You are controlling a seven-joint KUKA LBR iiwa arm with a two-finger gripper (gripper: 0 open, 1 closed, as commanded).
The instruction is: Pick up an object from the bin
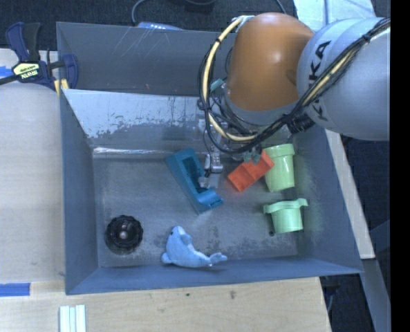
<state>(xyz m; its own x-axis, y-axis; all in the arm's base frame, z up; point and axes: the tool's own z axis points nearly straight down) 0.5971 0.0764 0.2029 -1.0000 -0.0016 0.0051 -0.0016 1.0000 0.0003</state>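
Low in the middle of the bin (77,185), at the blue wedge-shaped piece (193,178): claw (209,173), spread impossible to tell. Likely risks: slipping off its slanted face, or nudging the orange block (249,174) just beside.

blue wedge (191,175) | orange block (246,176) | green cups (282,166) (287,215) | black knob (124,233) | pale-blue whale (187,252) | grey bin (122,109)

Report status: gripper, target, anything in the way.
Gripper low at centre of bin, at the teal blue bar. Bar lying on the floor, not lifted. Orange block close beside it, green cups beyond.
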